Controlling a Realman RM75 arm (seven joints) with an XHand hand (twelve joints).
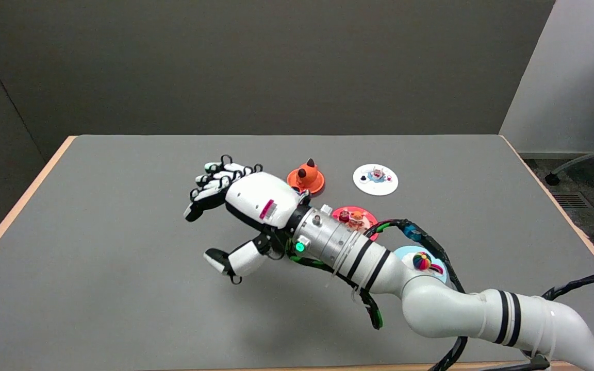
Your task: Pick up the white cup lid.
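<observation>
While the white cup lid [375,179] lies flat on the grey worktop [121,288] right of the frame's centre, the right hand [240,208] hovers well to its left, fingers [219,180] spread wide and holding nothing. An orange lid [305,178] sits between hand and target, touching neither; a pink lid [356,220] and a blue lid [421,264] lie partly under the forearm. I judge the risk to be the arm sweeping these neighbours as it swings right, or the flat lid sliding away from the fingertips.
</observation>
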